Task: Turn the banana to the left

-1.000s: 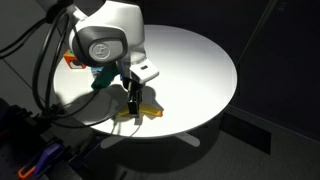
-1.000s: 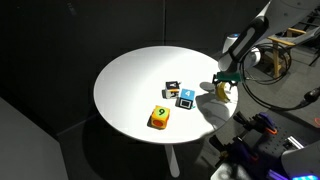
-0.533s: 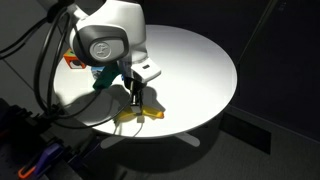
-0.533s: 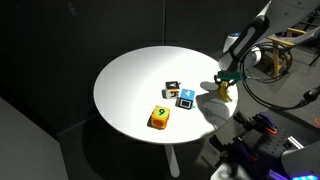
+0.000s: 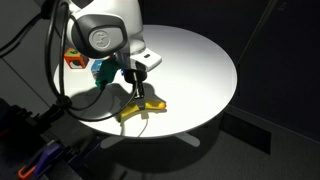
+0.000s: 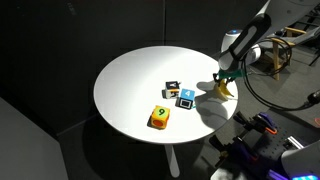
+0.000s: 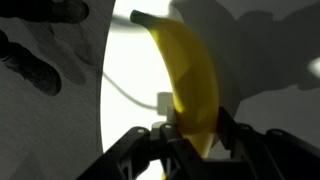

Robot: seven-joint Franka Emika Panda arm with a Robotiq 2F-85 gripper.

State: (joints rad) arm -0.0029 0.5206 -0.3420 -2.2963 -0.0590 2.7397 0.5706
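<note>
smooth matt banana (image 7: 192,80), matt white table (image 6: 130,85)

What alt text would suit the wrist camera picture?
A curved yellow banana fills the middle, its midsection clamped between the dark fingers of the robot's hand. Beneath lies a white table, dark beyond its edge.

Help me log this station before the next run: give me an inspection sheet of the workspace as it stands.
Surface: round white table, mostly bare.
Job's things: banana held near the table edge.
Clutter: yellow cube, blue cube and small dark cube, grouped apart from the banana.
Grippers: end effector closed on the banana, one finger on each side in the wrist view.
Cables: black cables looping from the arm beside the table.
Surroundings: dark backdrop; more gear next to the table.
</note>
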